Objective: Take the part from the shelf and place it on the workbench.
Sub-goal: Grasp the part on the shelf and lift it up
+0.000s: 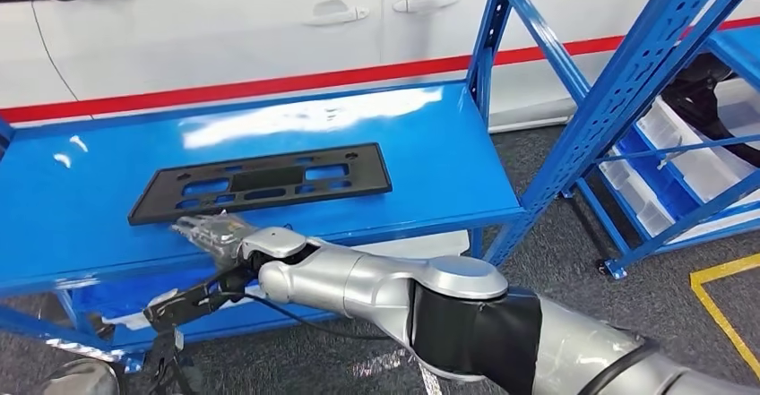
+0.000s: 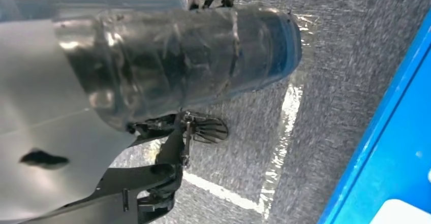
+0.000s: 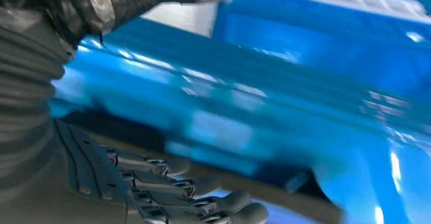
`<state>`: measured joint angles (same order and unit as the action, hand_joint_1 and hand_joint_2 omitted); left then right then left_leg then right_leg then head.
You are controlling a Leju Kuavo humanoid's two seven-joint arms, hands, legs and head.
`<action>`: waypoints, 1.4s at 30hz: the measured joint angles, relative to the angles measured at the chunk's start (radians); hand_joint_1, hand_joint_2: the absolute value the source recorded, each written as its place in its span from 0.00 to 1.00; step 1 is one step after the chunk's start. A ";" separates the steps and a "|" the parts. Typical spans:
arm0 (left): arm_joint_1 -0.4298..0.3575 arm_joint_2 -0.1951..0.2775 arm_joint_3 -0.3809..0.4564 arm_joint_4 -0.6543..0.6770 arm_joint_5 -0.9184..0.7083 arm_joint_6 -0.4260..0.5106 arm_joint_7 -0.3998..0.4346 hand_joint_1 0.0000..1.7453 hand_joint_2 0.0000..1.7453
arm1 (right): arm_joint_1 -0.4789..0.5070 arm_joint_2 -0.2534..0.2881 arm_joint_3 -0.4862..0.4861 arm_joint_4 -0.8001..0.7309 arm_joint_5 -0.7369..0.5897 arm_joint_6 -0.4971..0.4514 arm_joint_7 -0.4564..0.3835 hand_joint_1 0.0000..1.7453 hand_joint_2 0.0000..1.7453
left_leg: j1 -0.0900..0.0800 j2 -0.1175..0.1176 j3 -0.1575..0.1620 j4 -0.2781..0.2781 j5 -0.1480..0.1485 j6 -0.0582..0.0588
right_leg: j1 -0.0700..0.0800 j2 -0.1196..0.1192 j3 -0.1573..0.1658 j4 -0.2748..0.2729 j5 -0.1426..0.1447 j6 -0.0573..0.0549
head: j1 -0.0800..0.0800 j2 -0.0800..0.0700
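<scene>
The part [image 1: 269, 180], a flat black slotted plate, lies flat on the blue shelf [image 1: 90, 189], near its middle. My right arm reaches across from the lower right. My right hand [image 1: 215, 232], wrapped in clear film, sits at the plate's front edge with its fingers stretched out and nothing in its grasp. The blurred right wrist view has the fingers [image 3: 203, 203] extended beside a dark strip of the part [image 3: 264, 188] on the blue top. My left hand [image 2: 178, 56] hangs over grey floor as a film-wrapped dark mass, so how its fingers lie is unclear.
A blue steel shelf [image 1: 627, 81] stands to the right, with white bins [image 1: 690, 153] on its lower level. A white car with a red stripe [image 1: 224, 28] is behind the part's shelf. Yellow tape [image 1: 717, 305] marks the grey floor at the right.
</scene>
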<state>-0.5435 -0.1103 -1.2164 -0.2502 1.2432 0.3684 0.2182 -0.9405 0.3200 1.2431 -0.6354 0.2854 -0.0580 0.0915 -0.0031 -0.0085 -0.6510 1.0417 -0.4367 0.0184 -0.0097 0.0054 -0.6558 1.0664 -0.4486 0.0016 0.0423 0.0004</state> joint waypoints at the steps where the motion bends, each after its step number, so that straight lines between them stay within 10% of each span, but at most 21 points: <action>1: 0.000 -0.002 -0.004 0.000 0.002 0.001 0.000 0.00 0.00 | -0.002 0.002 0.008 0.012 -0.012 0.008 0.008 0.00 1.00 | -0.001 0.001 -0.001 0.001 0.001 -0.003 | 0.001 0.001 0.001 -0.005 0.002 -0.004 | 0.000 0.000; 4: -0.001 -0.006 -0.014 0.001 0.005 0.002 0.000 0.00 0.00 | -0.015 0.006 0.020 0.045 -0.042 0.019 0.023 0.00 1.00 | 0.003 0.003 -0.015 0.030 -0.023 -0.016 | -0.004 0.002 0.005 -0.011 0.008 -0.019 | 0.000 0.000; 9: 0.000 -0.011 -0.019 0.001 0.009 0.002 0.000 0.00 0.00 | -0.036 0.008 0.031 0.087 -0.057 0.008 0.031 0.00 1.00 | 0.007 0.004 -0.129 0.278 -0.118 -0.031 | -0.005 0.002 0.008 -0.013 0.010 -0.027 | 0.000 0.000; 13: -0.001 -0.014 -0.021 0.002 0.012 0.008 -0.001 0.00 0.00 | -0.057 0.012 0.034 0.112 -0.091 -0.079 0.019 0.00 1.00 | 0.003 0.003 -0.025 0.068 -0.016 -0.016 | -0.002 0.006 0.009 -0.013 0.010 -0.025 | 0.000 0.000; 16: 0.000 -0.020 -0.022 0.002 0.016 0.014 0.001 0.00 0.00 | -0.086 0.015 0.033 0.123 -0.158 -0.153 -0.050 0.00 1.00 | -0.006 0.001 0.017 -0.010 -0.004 -0.008 | 0.001 0.009 0.006 -0.018 0.015 -0.016 | 0.000 0.000; 20: 0.001 -0.029 -0.034 0.003 0.020 0.017 0.009 0.00 0.00 | -0.109 0.015 0.024 0.124 -0.296 -0.171 -0.173 0.00 0.00 | 0.001 0.004 0.028 -0.036 0.011 0.013 | 0.001 0.007 -0.015 0.027 -0.021 0.000 | 0.001 0.000; 24: 0.001 -0.033 -0.040 0.005 0.025 0.005 0.016 0.00 0.00 | -0.121 0.017 0.022 0.115 -0.418 -0.124 -0.248 0.00 0.00 | 0.001 0.004 0.031 -0.037 0.012 0.021 | -0.001 0.004 -0.114 0.245 -0.104 0.009 | 0.001 0.000; 29: -0.003 -0.035 -0.050 0.006 0.021 0.010 0.033 0.00 0.00 | -0.136 0.025 0.023 0.092 -0.513 -0.066 -0.308 0.00 0.00 | 0.002 0.003 0.025 -0.011 -0.005 0.007 | -0.008 0.000 -0.007 0.020 0.008 0.012 | 0.001 0.000; 34: -0.012 -0.047 -0.056 0.007 0.018 0.019 0.042 0.00 0.00 | -0.153 0.034 0.026 0.084 -0.549 -0.066 -0.302 0.00 0.00 | 0.003 0.003 0.010 0.008 -0.019 -0.015 | -0.006 0.003 0.008 -0.014 0.013 -0.015 | 0.000 0.000; 39: -0.005 -0.048 -0.056 0.008 0.028 0.004 0.002 0.00 0.00 | -0.158 0.037 0.033 0.084 -0.553 -0.092 -0.271 0.00 0.00 | 0.009 0.004 -0.106 0.256 -0.124 -0.033 | -0.006 0.004 0.012 -0.021 0.017 -0.027 | 0.000 0.000; 42: 0.000 -0.050 -0.056 0.008 0.032 0.015 -0.012 0.00 0.00 | -0.154 0.038 0.036 0.085 -0.553 -0.113 -0.277 0.00 0.00 | 0.008 0.004 -0.063 0.156 -0.047 -0.023 | -0.004 0.007 0.013 -0.021 0.017 -0.027 | 0.000 0.000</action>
<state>-0.5431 -0.1604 -1.2726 -0.2419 1.2752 0.3832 0.2064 -1.0946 0.3576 1.2796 -0.5509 -0.2671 -0.1713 -0.1859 0.0048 -0.0049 -0.7145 1.1975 -0.4837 -0.0048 -0.0135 0.0124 -0.6430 1.0457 -0.4318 -0.0256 0.0419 0.0004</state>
